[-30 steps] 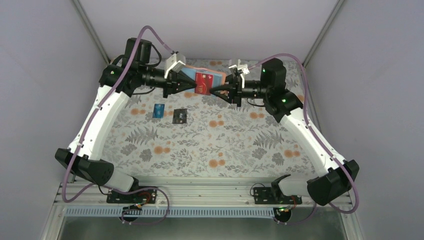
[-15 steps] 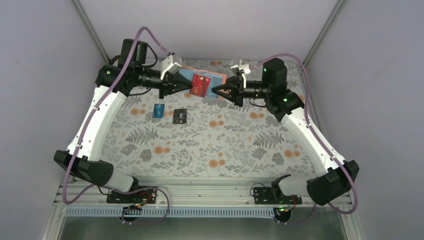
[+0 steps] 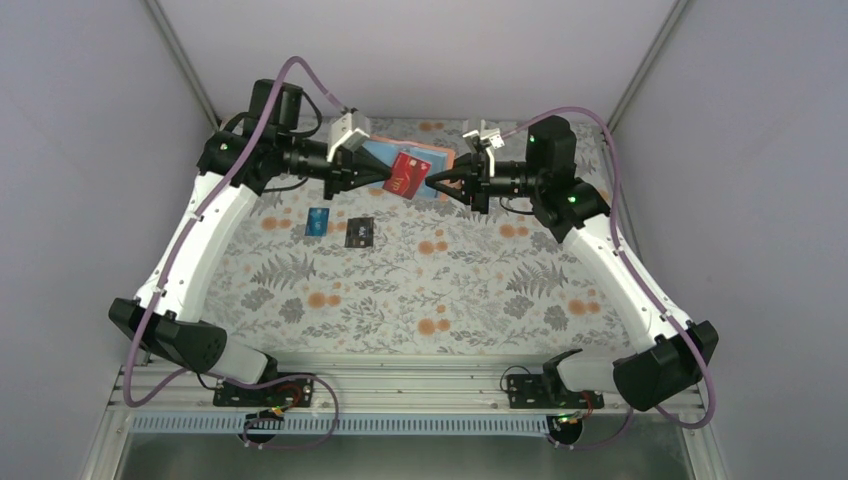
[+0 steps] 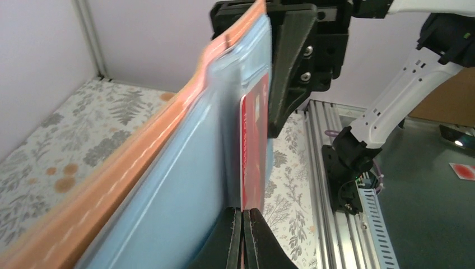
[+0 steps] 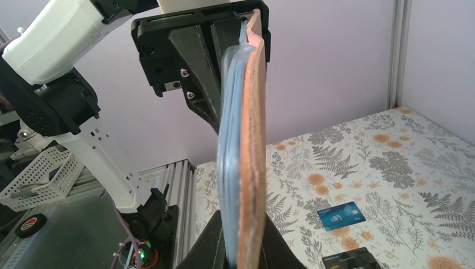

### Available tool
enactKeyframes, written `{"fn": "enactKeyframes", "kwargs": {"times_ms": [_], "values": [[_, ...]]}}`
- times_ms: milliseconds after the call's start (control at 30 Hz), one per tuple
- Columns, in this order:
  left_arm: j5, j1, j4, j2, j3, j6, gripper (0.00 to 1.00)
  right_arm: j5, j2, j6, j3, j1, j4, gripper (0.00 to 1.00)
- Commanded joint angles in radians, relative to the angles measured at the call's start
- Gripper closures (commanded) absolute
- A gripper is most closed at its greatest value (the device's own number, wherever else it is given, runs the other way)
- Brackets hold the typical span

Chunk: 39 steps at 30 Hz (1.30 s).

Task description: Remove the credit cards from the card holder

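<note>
A floral-patterned bench (image 3: 450,290) seen from above, with two white robot arms reaching in from the near edge and meeting over its far end. On the left, two credit cards lie flat on the bench just beside each other but apart: a bright blue card (image 3: 318,221) and, to its right, a black card (image 3: 359,232). Both are well clear of the arms. Above and behind them, the left claw (image 3: 377,180) points right, its fingers pressed together on the near edge of a red card (image 3: 405,175). The wrist camera shows the card running straight down into the thin gap between the fingertips. The red card sits tilted against the light blue inside of the card holder (image 5: 253,145). Whether it is still in a pocket cannot be told. The holder hangs in the air between the two claws, off the bench, with its tan-brown outside turned to the back wall. At the right, the right claw (image 3: 436,184) points left and pinches the holder's right edge, one finger on the blue face and one on the tan.
</note>
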Motion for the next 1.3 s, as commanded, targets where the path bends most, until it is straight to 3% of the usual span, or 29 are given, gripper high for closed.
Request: {"fn": "enactKeyframes", "kwargs": {"times_ms": [0,33,133,267,333,433,600,733,900,1133,1267], "values": [[-0.006,-0.040,0.037,0.025,0.040,-0.002,0.98,-0.043,0.003,0.013,0.018,-0.005,0.027,0.96],[-0.009,-0.041,0.032,0.027,0.052,0.008,0.97,-0.042,0.004,0.013,0.018,-0.005,0.023,0.96],[-0.044,-0.044,0.031,0.027,0.049,0.031,0.81,-0.059,-0.003,0.003,0.005,-0.005,0.024,0.96],[-0.048,-0.052,0.024,0.054,0.065,0.031,0.76,-0.086,0.011,-0.013,0.026,-0.006,0.005,0.96],[-0.048,-0.058,0.014,0.060,0.077,0.036,0.78,-0.092,0.016,-0.018,0.033,-0.005,-0.001,0.96],[-0.025,-0.059,-0.010,0.054,0.098,0.049,0.96,-0.087,0.013,-0.029,0.033,-0.006,-0.018,0.96],[0.027,-0.053,-0.036,0.030,0.118,0.051,0.98,-0.071,0.012,-0.042,0.030,-0.005,-0.028,0.94],[0.035,-0.046,0.115,0.015,0.043,-0.140,0.98,-0.122,0.017,-0.027,0.022,-0.004,-0.001,0.79],[0.060,-0.047,0.177,0.038,0.039,-0.244,0.98,-0.141,0.013,0.009,0.012,0.010,0.048,0.72],[0.082,-0.056,0.174,0.031,0.020,-0.247,0.98,-0.051,0.009,0.093,0.003,0.016,0.137,0.95],[0.080,-0.055,0.108,0.030,0.049,-0.158,0.98,-0.031,0.002,0.070,0.009,0.015,0.112,0.96]]}}
